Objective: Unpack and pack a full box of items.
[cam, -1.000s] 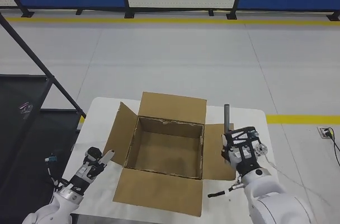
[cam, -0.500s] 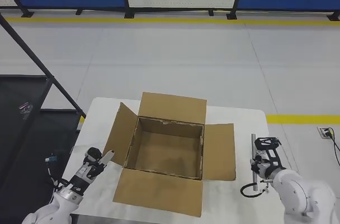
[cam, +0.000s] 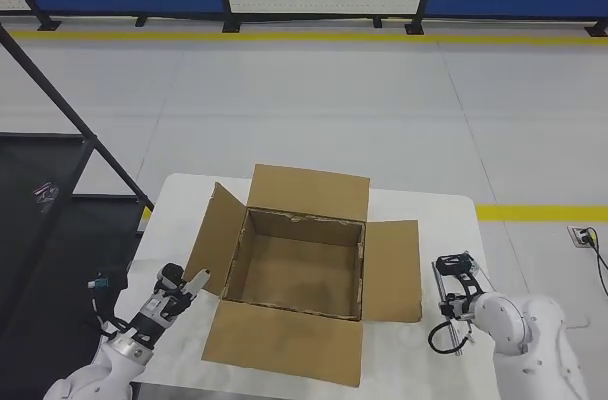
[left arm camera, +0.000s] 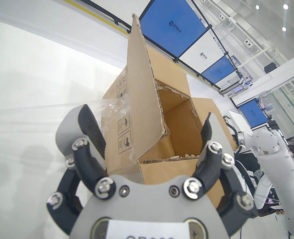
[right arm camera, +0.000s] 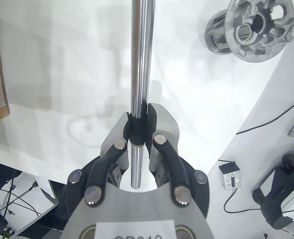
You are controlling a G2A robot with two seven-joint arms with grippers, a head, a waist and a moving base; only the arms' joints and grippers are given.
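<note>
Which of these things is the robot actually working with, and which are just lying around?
Part of the job: cardboard box; steel rod; cast metal hub.
Just lying about: small grey box; black device, both off the table.

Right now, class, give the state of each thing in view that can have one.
Box: open, flaps spread out.
Left gripper: open, holding nothing.
Right gripper: shut on the rod.
Rod: gripped near its middle.
Metal hub: resting on the table, untouched.

Open box (cam: 296,275) on white table (cam: 434,213)
</note>
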